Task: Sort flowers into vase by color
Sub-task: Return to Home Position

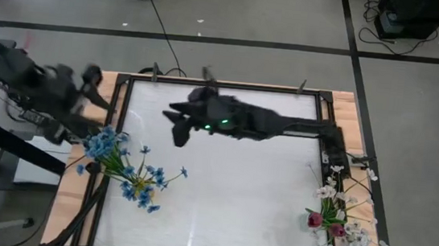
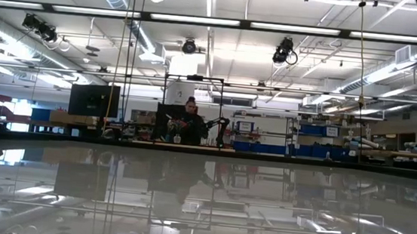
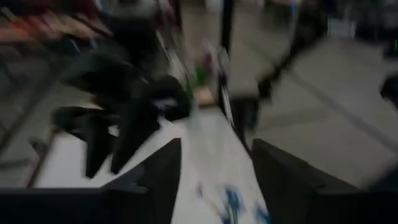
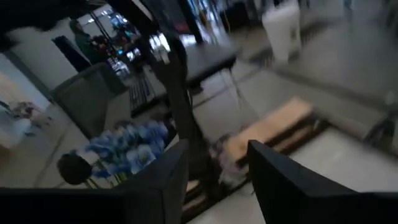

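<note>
At the bench's left edge: blue flowers (image 1: 112,149) stood bunched, with a blackish bud (image 4: 74,168) beside them.
At the right edge: white sprays (image 1: 354,237) and red-purple tulips (image 1: 315,220) stood together.
Left pincer (image 3: 216,144): fingers apart, empty, by the bench's (image 1: 236,205) left rear corner.
Right pincer (image 1: 177,129): fingers apart, empty, over the rear middle.

worktop (image 1: 228,201): white, glossy, wooden strips (image 1: 362,125) along both side edges | black cable (image 1: 160,24): floor beyond far edge | black tape line (image 1: 211,40): floor, parallel to far edge | person (image 2: 189,123): seated far behind, near dark monitor (image 2: 94,99)
</note>
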